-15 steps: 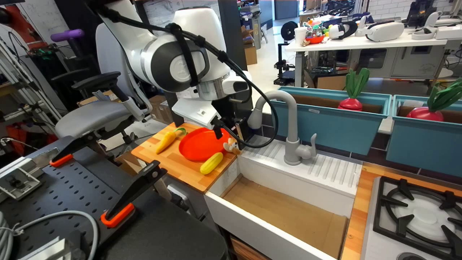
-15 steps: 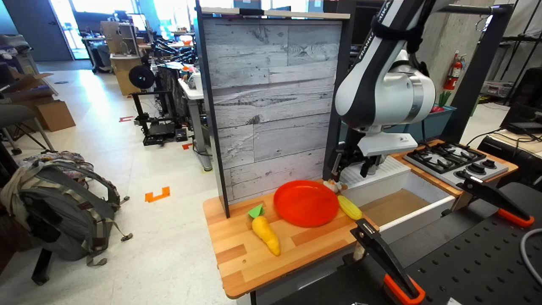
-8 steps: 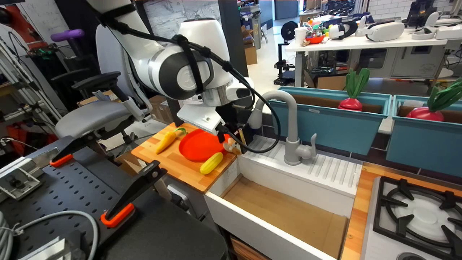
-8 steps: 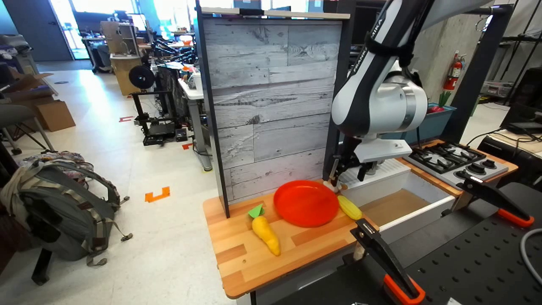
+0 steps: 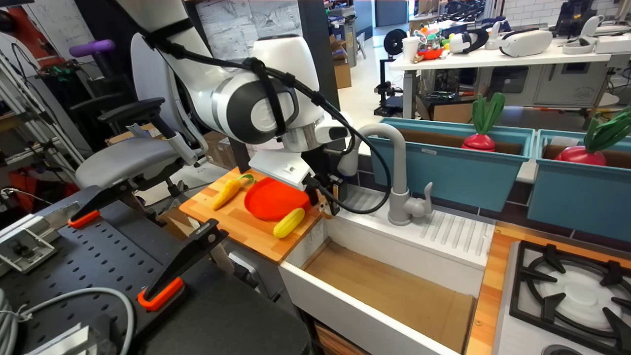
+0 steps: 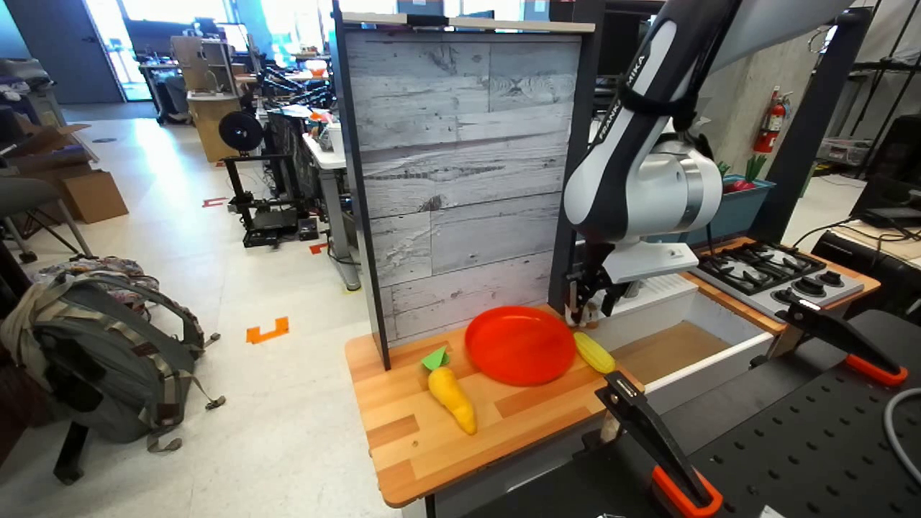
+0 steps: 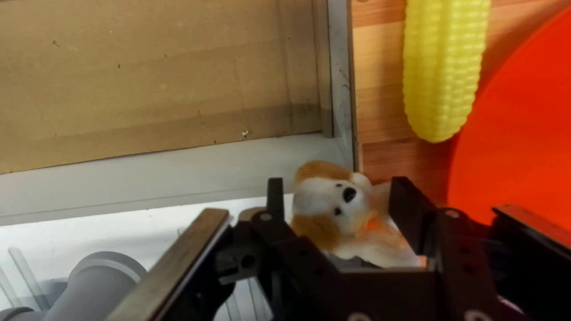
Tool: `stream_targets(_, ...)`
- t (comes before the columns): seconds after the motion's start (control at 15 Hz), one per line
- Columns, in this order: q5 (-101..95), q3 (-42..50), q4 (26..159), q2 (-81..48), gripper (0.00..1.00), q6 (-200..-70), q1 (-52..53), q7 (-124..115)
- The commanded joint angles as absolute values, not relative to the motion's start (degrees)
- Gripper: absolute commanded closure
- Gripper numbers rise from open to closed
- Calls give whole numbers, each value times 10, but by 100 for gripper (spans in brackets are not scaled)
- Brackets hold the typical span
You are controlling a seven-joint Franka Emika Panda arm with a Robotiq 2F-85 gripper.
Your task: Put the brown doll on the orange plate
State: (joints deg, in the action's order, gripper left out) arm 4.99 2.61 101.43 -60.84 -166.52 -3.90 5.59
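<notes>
Straddling the brown doll (image 7: 348, 218), gripper (image 7: 337, 189) has fingers wide apart, one per side; can't tell re: contact. Doll's nr. the wood desk (image 6: 518, 414) corner btwn. grey panel (image 6: 468, 158) & sink (image 6: 709, 365); in wrist view its head shows past the sink-side edge. The orange plate (image 6: 519, 345) sits along the panel-side edge. The corn (image 6: 595, 352) lies nr. the sink-side edge, just beside plate; the carrot (image 6: 453, 401) twd. the opp. edge.

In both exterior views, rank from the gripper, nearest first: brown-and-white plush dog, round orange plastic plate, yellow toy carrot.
1. Plush dog: within the open gripper.
2. Orange plate: beside the dog.
3. Toy carrot: across the plate.
</notes>
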Motion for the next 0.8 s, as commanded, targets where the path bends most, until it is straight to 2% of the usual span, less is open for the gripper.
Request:
stream_targets(0.0, 27, 39, 993, -621, 66, -1658, -28, 34)
stream_targets(0.27, 24, 43, 987, -621, 96, -1654, -28, 32)
stream_targets(0.4, 23, 43, 985, -619, 100, -1652, -29, 30)
stream_targets(0.73, 22, 34, 1009, -596, 98, -1661, -36, 37)
